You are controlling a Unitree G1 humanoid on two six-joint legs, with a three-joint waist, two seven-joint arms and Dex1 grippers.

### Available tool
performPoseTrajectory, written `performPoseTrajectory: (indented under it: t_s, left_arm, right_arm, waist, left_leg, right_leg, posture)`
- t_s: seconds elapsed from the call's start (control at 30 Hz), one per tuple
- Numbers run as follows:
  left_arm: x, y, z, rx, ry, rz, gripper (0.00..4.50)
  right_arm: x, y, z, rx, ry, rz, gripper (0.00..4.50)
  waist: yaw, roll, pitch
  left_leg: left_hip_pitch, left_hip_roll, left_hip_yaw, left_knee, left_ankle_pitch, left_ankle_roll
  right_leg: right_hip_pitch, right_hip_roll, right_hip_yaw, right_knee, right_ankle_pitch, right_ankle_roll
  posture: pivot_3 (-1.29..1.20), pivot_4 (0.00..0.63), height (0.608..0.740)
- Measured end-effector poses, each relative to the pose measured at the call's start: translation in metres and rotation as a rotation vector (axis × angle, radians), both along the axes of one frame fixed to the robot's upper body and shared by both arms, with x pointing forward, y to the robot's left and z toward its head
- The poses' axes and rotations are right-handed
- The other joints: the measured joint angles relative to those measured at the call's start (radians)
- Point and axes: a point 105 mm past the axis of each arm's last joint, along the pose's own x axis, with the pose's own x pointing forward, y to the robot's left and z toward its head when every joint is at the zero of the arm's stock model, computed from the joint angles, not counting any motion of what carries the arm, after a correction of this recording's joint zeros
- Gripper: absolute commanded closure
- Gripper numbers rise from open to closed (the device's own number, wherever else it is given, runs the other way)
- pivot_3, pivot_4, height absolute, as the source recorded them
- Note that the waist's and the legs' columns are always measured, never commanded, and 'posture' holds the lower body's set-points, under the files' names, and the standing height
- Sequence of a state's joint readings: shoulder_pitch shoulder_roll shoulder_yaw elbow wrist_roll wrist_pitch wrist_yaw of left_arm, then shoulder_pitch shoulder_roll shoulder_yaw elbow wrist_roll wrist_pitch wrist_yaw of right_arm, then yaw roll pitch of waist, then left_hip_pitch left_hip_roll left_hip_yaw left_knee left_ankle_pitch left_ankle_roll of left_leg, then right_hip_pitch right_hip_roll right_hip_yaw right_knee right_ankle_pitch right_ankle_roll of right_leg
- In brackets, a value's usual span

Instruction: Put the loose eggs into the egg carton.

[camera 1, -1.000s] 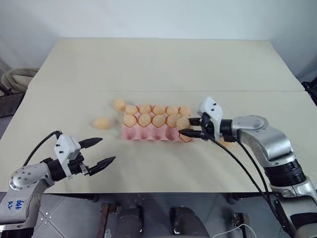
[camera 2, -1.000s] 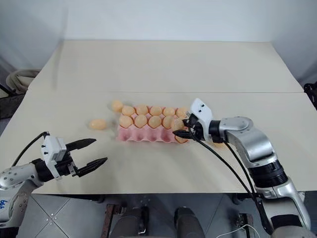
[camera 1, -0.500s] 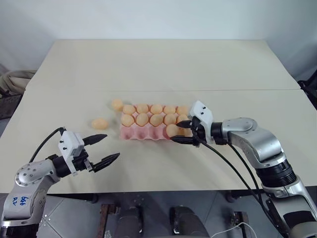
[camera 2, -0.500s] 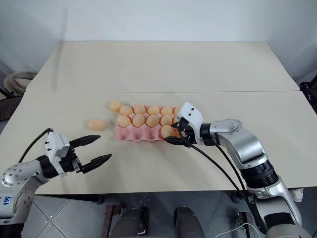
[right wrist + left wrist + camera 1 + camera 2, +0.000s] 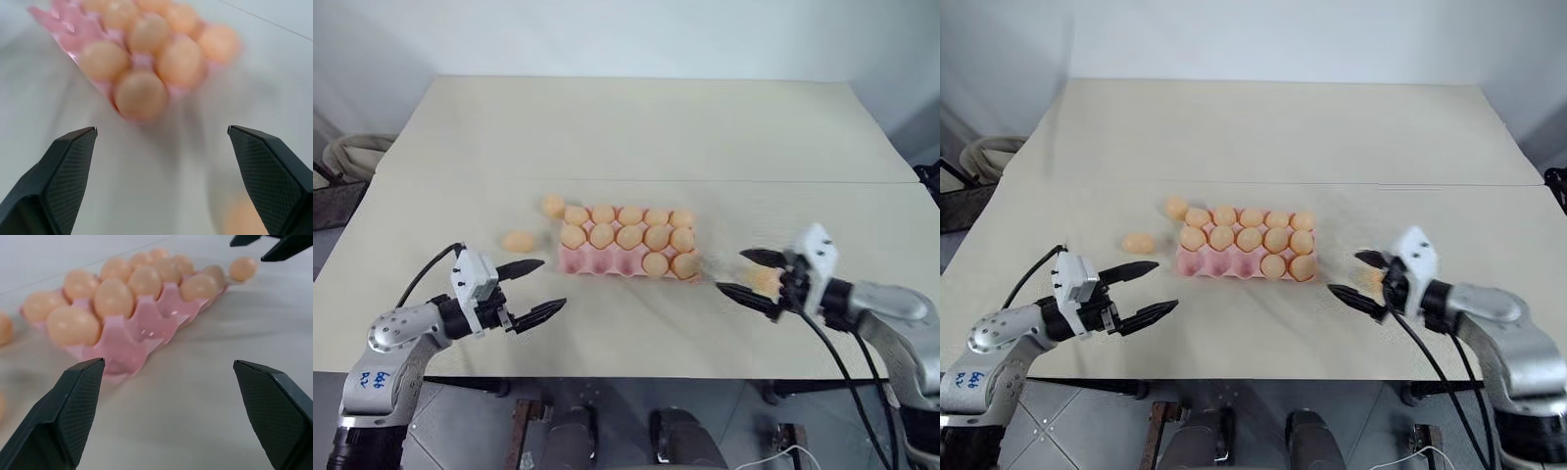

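Note:
The pink egg carton (image 5: 607,262) lies mid-table. Its back and middle rows are full of eggs, and two eggs (image 5: 670,263) sit at the right end of the front row. Of the loose eggs, one (image 5: 553,205) rests behind the carton's left end, another (image 5: 517,241) lies to its left, and a third (image 5: 766,281) lies on the table to its right. My right gripper (image 5: 730,271) is open right of the carton, with that third egg (image 5: 244,220) below its fingers. My left gripper (image 5: 554,284) is open and empty, in front of the carton's left end (image 5: 122,352).
The carton's three left front cups (image 5: 592,260) hold nothing. A seam (image 5: 803,180) crosses the table behind the carton. The table's front edge (image 5: 636,377) runs just below both grippers. A coiled hose (image 5: 347,149) lies off the table at the far left.
My right gripper opened, left its egg in the carton's front row, second from the right end, and drew back to the right. The left gripper edged slightly toward the carton, still open.

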State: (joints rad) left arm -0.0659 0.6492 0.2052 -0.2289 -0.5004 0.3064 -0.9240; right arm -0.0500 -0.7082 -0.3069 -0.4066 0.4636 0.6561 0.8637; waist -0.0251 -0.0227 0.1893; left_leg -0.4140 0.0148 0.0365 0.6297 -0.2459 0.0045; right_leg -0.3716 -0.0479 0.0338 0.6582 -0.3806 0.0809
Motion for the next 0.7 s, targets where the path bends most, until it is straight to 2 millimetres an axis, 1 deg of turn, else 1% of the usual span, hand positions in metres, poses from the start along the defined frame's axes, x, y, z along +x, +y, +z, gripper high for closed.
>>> performPoseTrajectory:
  t_s: [0.07, 0.17, 0.3, 0.37, 0.43, 0.53, 0.63, 0.7]
  left_arm:
    - [0.004, 0.0, 0.0, -0.005, 0.004, -0.01, 0.0]
    - [0.01, -0.006, 0.007, -0.005, -0.015, -0.044, 0.0]
    - [0.014, -0.008, 0.009, -0.008, -0.021, -0.06, 0.0]
    - [0.014, -0.009, 0.008, -0.009, -0.014, -0.071, 0.0]
    - [0.013, -0.01, 0.007, -0.01, -0.006, -0.076, 0.0]
    - [0.011, -0.011, 0.008, -0.009, -0.009, -0.081, 0.0]
    - [0.006, -0.01, 0.004, -0.007, 0.001, -0.078, 0.0]
    - [0.002, -0.006, 0.0, -0.007, 0.012, -0.06, 0.0]
  right_arm:
    - [-0.01, -0.022, -0.005, -0.007, -0.01, -0.071, 0.02]
    - [-0.018, -0.042, -0.006, -0.033, -0.051, -0.134, 0.02]
    - [-0.02, -0.053, -0.013, -0.045, -0.056, -0.166, 0.02]
    - [-0.017, -0.054, -0.013, -0.05, -0.055, -0.164, 0.02]
    - [-0.012, -0.048, -0.011, -0.072, -0.05, -0.129, 0.02]
    - [0.003, -0.038, -0.01, -0.107, -0.014, -0.079, 0.02]
    - [0.017, -0.032, -0.012, -0.124, 0.026, -0.058, 0.02]
    - [0.028, -0.029, -0.016, -0.153, 0.07, -0.051, 0.02]
  waist:
    - [-0.003, 0.0, 0.0]
    - [-0.014, 0.0, 0.0]
    - [-0.025, 0.0, 0.0]
    - [-0.027, 0.0, 0.0]
    - [-0.029, 0.0, 0.0]
    - [-0.028, 0.0, 0.0]
    - [-0.026, 0.0, 0.0]
    - [-0.028, 0.0, 0.0]
  left_leg:
    - [0.008, 0.0, 0.0, -0.001, 0.0, 0.0]
    - [0.014, 0.001, 0.001, -0.001, 0.0, -0.001]
    - [0.016, 0.001, 0.001, -0.001, 0.0, 0.0]
    - [0.016, 0.001, 0.001, -0.002, 0.0, -0.001]
    - [0.014, 0.001, 0.001, -0.002, 0.0, -0.001]
    - [0.014, 0.001, 0.001, -0.001, 0.0, -0.001]
    - [0.013, 0.001, 0.0, -0.002, 0.0, -0.001]
    - [0.012, 0.001, 0.0, -0.002, 0.0, -0.001]
  right_leg:
    - [0.008, 0.0, 0.001, -0.001, 0.0, 0.0]
    - [0.014, 0.001, 0.002, -0.002, 0.0, 0.0]
    - [0.015, 0.001, 0.002, -0.002, 0.0, 0.0]
    - [0.015, 0.001, 0.002, -0.002, 0.0, 0.0]
    - [0.014, 0.001, 0.002, -0.002, 0.0, 0.0]
    - [0.013, 0.001, 0.002, -0.002, 0.0, 0.0]
    - [0.012, 0.001, 0.002, -0.003, 0.0, 0.0]
    - [0.012, 0.0, 0.002, -0.003, 0.0, 0.0]
  posture:
    - [0.0, 0.15, 0.74]
    - [0.0, 0.15, 0.74]
    - [0.0, 0.15, 0.74]
    - [0.0, 0.15, 0.74]
    - [0.0, 0.15, 0.74]
    - [0.0, 0.15, 0.74]
    - [0.0, 0.15, 0.74]
    - [0.0, 0.15, 0.74]
